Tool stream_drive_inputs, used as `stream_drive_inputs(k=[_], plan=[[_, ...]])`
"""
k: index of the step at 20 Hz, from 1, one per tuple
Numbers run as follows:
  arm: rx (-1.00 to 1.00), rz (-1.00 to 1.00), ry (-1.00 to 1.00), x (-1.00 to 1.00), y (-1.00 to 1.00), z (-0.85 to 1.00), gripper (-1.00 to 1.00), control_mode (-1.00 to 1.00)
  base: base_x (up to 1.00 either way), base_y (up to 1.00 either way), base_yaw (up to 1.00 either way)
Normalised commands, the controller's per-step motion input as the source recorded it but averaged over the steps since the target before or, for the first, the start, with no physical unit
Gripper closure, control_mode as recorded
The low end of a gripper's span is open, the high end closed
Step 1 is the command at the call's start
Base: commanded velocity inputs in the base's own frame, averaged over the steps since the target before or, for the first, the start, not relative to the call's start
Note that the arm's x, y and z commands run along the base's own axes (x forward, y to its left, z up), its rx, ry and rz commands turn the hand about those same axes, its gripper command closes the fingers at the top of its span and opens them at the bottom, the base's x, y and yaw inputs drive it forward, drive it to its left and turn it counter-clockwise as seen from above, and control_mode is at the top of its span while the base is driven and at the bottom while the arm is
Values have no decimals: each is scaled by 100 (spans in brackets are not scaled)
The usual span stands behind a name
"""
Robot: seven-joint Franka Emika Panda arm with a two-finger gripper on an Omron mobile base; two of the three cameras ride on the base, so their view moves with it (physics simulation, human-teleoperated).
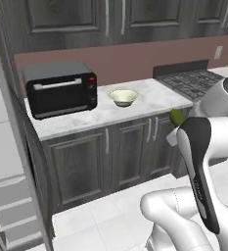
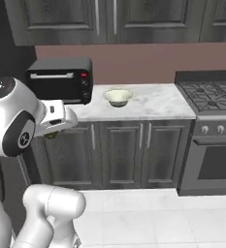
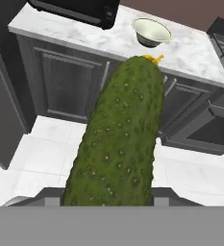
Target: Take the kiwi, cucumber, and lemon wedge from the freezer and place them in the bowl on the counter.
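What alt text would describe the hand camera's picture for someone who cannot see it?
A bumpy dark green cucumber held in the gripper rises up the middle, pointing towards a pale bowl on the white marble counter. A black toaster oven sits left of the bowl.

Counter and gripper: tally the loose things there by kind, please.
Bowl: 1
Toaster oven: 1
Cucumber, in the gripper: 1
Total: 3
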Motion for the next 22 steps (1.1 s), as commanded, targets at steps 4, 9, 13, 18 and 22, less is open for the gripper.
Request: stream_drive_inputs(k=[4,9,13,18,22], plan=[[0,0,0,0,0,0,100,100,100,-100,16],[0,0,0,0,0,0,100,100,100,-88,16],[0,0,0,0,0,0,100,100,100,-30,17],[0,0,0,0,0,0,100,100,96,-1,22],[0,0,0,0,0,0,100,100,40,3,24]])
